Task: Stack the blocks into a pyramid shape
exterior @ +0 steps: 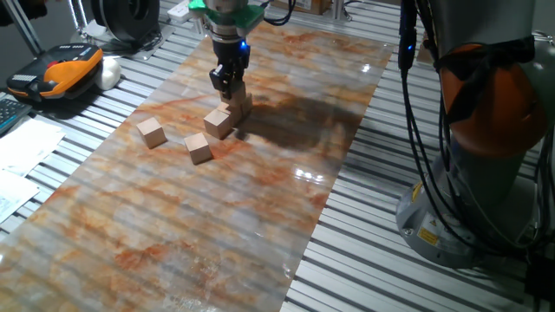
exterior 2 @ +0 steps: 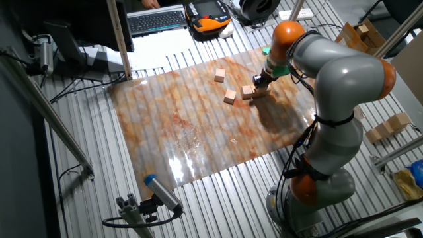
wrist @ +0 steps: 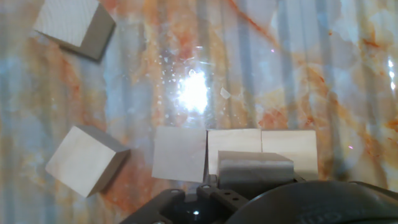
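Observation:
Three tan wooden blocks lie side by side in a row (wrist: 179, 154), also seen in one fixed view (exterior: 218, 121) and the other fixed view (exterior 2: 247, 92). A fourth block (wrist: 255, 167) sits higher, over the seam between the middle and right blocks. My gripper (exterior: 230, 89) is down on this block and appears shut on it; the fingers are hidden in the hand view. Two loose blocks lie to the left: one near (wrist: 84, 160) (exterior: 199, 147) and one farther off (wrist: 74, 25) (exterior: 151, 132).
The blocks lie on a marbled orange-grey mat (exterior: 260, 217) over a slatted metal table. An orange and black device (exterior: 65, 69) lies at the far left. The robot's base (exterior: 473, 130) and cables stand at the right. More wooden pieces (exterior 2: 390, 125) lie off the mat.

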`<action>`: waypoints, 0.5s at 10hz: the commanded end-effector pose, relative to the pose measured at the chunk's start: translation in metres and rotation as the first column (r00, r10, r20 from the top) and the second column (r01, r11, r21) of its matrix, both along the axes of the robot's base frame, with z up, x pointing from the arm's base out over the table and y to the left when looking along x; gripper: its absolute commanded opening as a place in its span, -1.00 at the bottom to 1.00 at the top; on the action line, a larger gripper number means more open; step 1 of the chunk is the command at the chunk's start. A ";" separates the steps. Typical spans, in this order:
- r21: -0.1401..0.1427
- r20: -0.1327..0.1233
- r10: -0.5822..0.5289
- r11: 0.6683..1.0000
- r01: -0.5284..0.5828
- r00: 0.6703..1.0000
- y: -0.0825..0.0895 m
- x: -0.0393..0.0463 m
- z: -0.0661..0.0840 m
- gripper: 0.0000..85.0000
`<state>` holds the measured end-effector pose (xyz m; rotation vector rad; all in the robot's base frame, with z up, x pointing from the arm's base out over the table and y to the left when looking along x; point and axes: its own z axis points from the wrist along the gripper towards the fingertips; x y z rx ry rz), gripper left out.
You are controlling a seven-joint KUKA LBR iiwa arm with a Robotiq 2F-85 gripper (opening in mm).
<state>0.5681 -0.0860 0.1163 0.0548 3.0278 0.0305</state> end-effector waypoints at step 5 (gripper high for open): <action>0.004 -0.050 0.003 1.000 -0.003 0.999 -0.003 0.0062 0.003 -1.00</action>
